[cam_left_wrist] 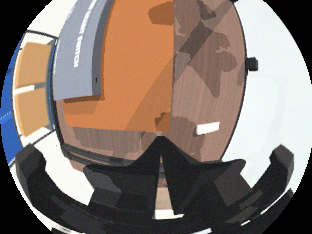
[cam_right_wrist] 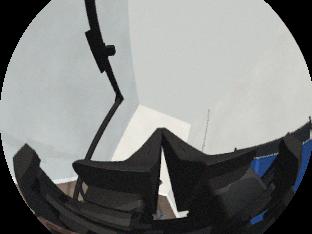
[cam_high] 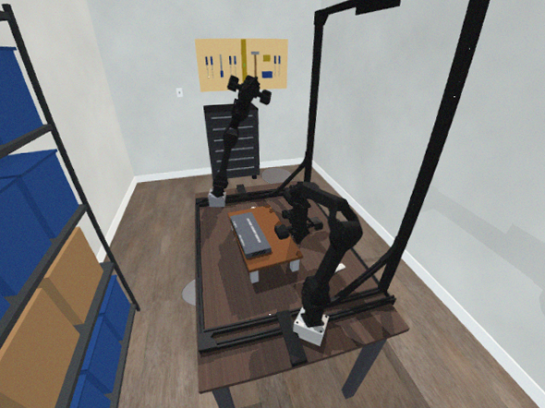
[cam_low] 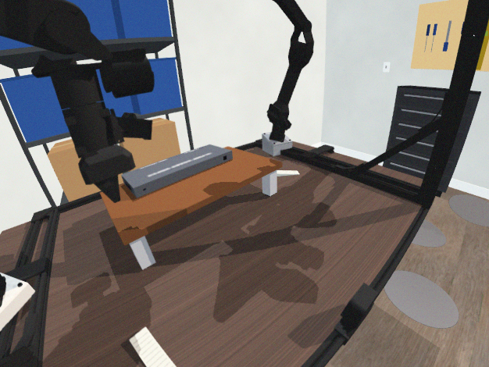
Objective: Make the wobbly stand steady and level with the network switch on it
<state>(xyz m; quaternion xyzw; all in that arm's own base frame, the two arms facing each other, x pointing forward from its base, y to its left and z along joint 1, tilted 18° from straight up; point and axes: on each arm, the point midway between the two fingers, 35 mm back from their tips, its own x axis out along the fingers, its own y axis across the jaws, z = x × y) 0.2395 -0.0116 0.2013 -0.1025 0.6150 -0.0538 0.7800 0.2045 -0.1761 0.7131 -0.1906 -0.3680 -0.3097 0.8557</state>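
Note:
The stand [cam_high: 284, 256] [cam_low: 189, 193] [cam_left_wrist: 130, 75] has an orange top on white legs [cam_low: 143, 252] and looks tilted in the exterior view. The grey network switch [cam_high: 251, 233] [cam_low: 177, 168] [cam_left_wrist: 77, 55] lies on it. My left gripper [cam_high: 298, 240] [cam_low: 112, 195] [cam_left_wrist: 160, 139] is shut and empty. Its tip points down at the stand top's edge, beside the switch's end. My right gripper [cam_high: 250, 83] [cam_right_wrist: 161, 131] is shut and empty, raised high above the table's far end and facing the wall. One white wedge [cam_low: 287, 172] [cam_left_wrist: 207, 128] lies by the far leg. A ribbed wedge [cam_low: 148, 349] [cam_high: 339, 267] lies near the left arm's base.
A black rail frame [cam_high: 201, 279] [cam_low: 363, 300] runs around the table top. A tall black gantry post [cam_high: 430, 167] [cam_low: 450, 118] stands at one side. Shelves with blue bins [cam_high: 10, 185] and a dark drawer cabinet [cam_high: 235, 142] stand off the table.

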